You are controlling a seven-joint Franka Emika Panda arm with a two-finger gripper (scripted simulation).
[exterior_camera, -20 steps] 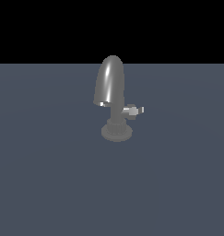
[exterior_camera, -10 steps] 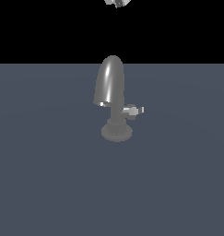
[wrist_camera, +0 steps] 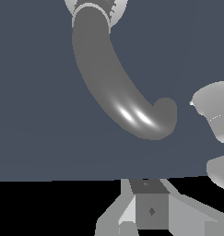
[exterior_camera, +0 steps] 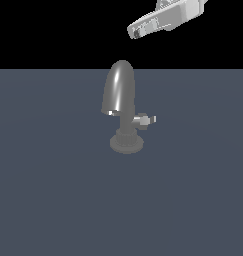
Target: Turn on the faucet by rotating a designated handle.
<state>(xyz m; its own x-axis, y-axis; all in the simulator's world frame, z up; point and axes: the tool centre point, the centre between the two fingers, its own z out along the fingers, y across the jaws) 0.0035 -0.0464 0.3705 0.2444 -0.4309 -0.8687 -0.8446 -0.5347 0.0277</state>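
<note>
Hand [exterior_camera: 135, 33] well above faucet [exterior_camera: 120, 95], apart from handle [exterior_camera: 144, 120]

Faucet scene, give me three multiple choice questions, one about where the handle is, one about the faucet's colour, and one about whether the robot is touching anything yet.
1. On which side of the faucet stem does the handle jut out?
A. the exterior view's left
B. the exterior view's right
C. straight up from the spout

2. What colour is the faucet?
A. glossy grey
B. bright red
C. gold

3. How does the arm stand relative to the faucet?
A. clamped on the handle
C. pressing on the base
B. up above it, touching nothing

Answers:
1 B, the short lever with its light tip points toward the exterior view's right.
2 A, spout, neck and base are all grey with white highlights.
3 B, the exterior view shows the arm high above the spout with open space between.
</note>
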